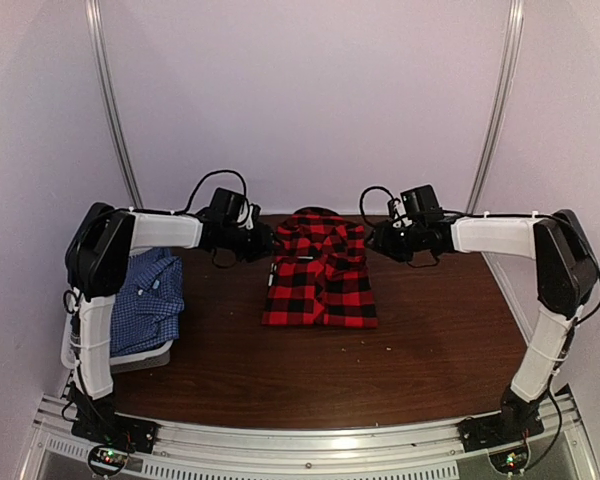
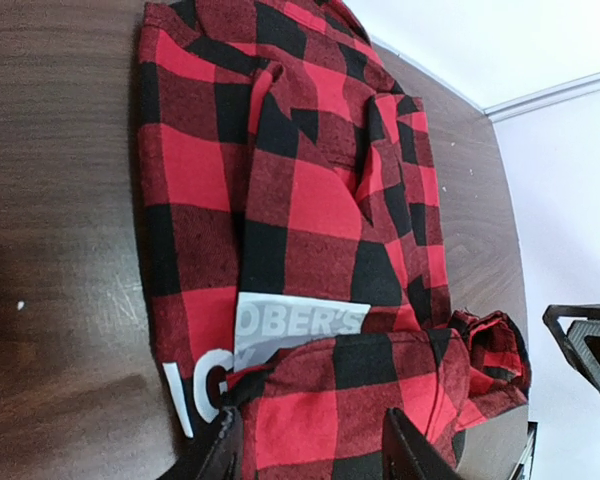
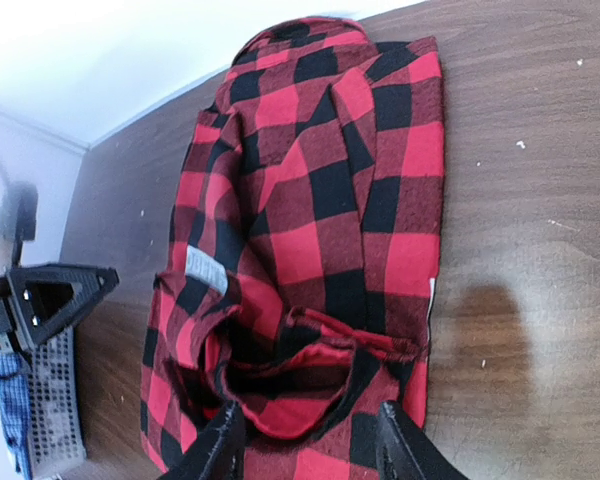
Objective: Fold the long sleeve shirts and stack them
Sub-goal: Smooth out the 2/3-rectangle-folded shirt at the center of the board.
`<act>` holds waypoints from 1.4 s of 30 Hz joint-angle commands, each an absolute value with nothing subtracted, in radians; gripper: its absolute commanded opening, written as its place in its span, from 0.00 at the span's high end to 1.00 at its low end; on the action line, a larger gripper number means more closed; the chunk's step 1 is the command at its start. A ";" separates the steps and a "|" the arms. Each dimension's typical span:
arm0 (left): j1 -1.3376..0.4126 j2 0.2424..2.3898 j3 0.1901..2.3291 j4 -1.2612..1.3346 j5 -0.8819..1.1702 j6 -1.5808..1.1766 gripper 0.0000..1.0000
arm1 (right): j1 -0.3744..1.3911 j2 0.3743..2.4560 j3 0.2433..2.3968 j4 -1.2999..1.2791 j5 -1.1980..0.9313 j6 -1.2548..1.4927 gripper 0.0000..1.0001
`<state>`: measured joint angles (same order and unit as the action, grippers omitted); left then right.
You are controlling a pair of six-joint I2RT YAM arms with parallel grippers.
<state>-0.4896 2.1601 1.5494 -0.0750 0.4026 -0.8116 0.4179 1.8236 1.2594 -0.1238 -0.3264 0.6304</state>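
The red-and-black plaid shirt (image 1: 320, 270) lies folded into a rectangle at the middle of the table, collar toward the far edge. My left gripper (image 1: 263, 243) is at its far left corner. In the left wrist view (image 2: 315, 455) its jaws are wide apart over a fold of plaid (image 2: 310, 200) below a white printed label (image 2: 300, 325). My right gripper (image 1: 375, 238) is at the far right corner. In the right wrist view (image 3: 310, 450) its jaws are wide apart over folded plaid fabric (image 3: 310, 370). The blue-and-white check shirt (image 1: 148, 300) lies bunched in the basket at the left.
The pale grey basket (image 1: 140, 358) sits at the table's left edge under the left arm and also shows in the right wrist view (image 3: 55, 410). Bare brown tabletop (image 1: 430, 340) lies in front of and beside the plaid shirt. Pale walls enclose the back and sides.
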 commanded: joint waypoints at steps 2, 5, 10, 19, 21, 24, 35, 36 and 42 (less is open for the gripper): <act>-0.484 2.012 1.459 -0.050 0.368 -0.779 0.51 | 0.507 1.688 1.149 -0.108 -0.287 0.599 0.60; -0.501 1.971 1.416 -0.048 0.375 -0.774 0.50 | 0.564 1.656 1.085 -0.087 -0.298 0.603 0.63; -0.559 1.954 1.375 -0.026 0.398 -0.773 0.52 | 0.627 1.691 1.032 -0.022 -0.341 0.628 0.67; -0.639 2.030 1.375 0.050 0.446 -0.802 0.57 | 0.627 1.876 1.168 -0.015 -0.396 0.623 0.74; -0.647 2.031 1.372 0.051 0.447 -0.804 0.58 | 0.626 1.912 1.198 -0.033 -0.388 0.615 0.77; -0.654 2.028 1.365 0.048 0.447 -0.803 0.59 | 0.616 1.959 1.239 -0.051 -0.375 0.603 0.78; -0.680 2.013 1.298 0.057 0.443 -0.813 0.62 | 0.545 2.141 1.427 -0.073 -0.382 0.561 0.79; -0.680 2.009 1.295 0.057 0.443 -0.811 0.62 | 0.545 2.156 1.449 -0.081 -0.389 0.557 0.78; -0.680 2.008 1.285 0.056 0.446 -0.807 0.62 | 0.543 2.192 1.524 -0.103 -0.409 0.552 0.67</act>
<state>-0.6781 2.0266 1.2961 0.0067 0.4347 -0.8093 0.5430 2.1784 1.4776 -0.0834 -0.3950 0.5686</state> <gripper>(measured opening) 0.383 0.295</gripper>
